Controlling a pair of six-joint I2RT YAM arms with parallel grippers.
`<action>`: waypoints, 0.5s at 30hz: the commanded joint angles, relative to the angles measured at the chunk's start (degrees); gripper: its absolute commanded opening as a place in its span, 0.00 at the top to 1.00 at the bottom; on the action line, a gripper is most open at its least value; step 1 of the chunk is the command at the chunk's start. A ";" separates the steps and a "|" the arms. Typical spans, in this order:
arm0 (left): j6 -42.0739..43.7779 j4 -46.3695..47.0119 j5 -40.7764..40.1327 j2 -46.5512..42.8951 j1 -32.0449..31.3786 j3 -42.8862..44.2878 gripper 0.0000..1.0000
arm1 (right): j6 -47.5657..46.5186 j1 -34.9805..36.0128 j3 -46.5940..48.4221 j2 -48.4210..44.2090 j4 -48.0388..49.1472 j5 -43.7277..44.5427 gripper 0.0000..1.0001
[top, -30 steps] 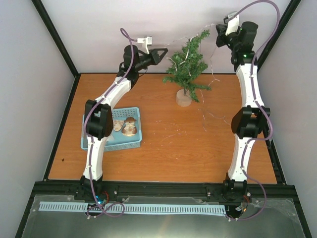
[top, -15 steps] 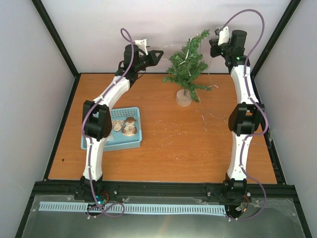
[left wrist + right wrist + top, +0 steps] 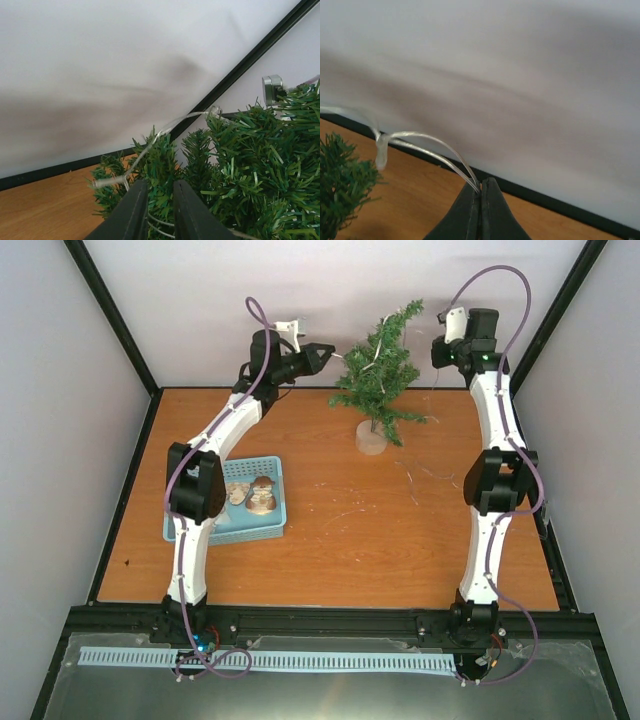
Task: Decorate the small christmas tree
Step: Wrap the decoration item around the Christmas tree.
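Observation:
The small christmas tree (image 3: 378,370) stands on its pale round base (image 3: 371,438) at the back of the table. A thin clear light string (image 3: 165,129) lies across its branches. My left gripper (image 3: 328,352) is at the tree's left side. Its jaws (image 3: 160,192) stand slightly apart, with strands of the string and green needles showing in the gap. On the tree's right, raised near the back wall, my right gripper (image 3: 481,192) is shut on the light string (image 3: 427,140), which arcs left toward the tree (image 3: 340,195).
A blue basket (image 3: 275,528) holding brown ornaments (image 3: 262,495) sits at the left by my left arm. Loose string trails on the wooden table (image 3: 420,475) right of the tree. The white back wall (image 3: 340,290) and black frame posts are close behind both grippers.
My left gripper's jaws have parted a little beside the tree. My right gripper, still pinching the string, has shifted down.

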 commanded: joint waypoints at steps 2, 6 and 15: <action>0.45 0.48 1.67 -1.38 0.52 -0.76 0.81 | -1.35 -0.45 -2.38 -6.88 -7.10 1.14 0.97; 3.45 -1.16 -0.21 -3.87 0.52 -2.49 0.75 | -2.12 -0.45 -5.97 -10.10 -8.80 0.06 0.97; 7.66 -2.39 -5.14 -12.19 0.44 -13.49 0.61 | 0.20 -0.13 -9.91 -13.75 -15.88 3.45 0.97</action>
